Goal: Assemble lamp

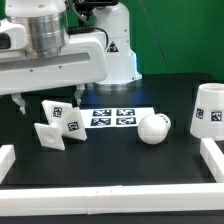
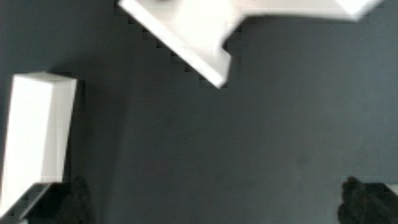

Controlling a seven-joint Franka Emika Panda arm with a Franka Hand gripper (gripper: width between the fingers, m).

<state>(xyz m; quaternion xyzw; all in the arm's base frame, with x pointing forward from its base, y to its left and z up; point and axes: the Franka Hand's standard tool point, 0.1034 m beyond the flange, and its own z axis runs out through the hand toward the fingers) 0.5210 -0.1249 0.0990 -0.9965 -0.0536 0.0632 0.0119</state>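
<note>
The white lamp base (image 1: 58,124) lies tilted on the black table at the exterior view's left, its square tags showing. The round-headed bulb (image 1: 153,128) lies near the middle. The tapered shade (image 1: 207,108) stands at the exterior view's right. My gripper (image 1: 50,98) hangs above the base, apart from it, open and empty. In the wrist view the two dark fingertips (image 2: 50,202) stand far apart with only black table between them, the gripper (image 2: 210,206) holding nothing. A white angular part, probably the base (image 2: 210,30), shows beyond the fingers.
The marker board (image 1: 114,117) lies flat behind the bulb. White rails border the table at the front (image 1: 110,196), the exterior view's left (image 1: 5,160) and right (image 1: 212,155). A white bar (image 2: 39,130) shows in the wrist view.
</note>
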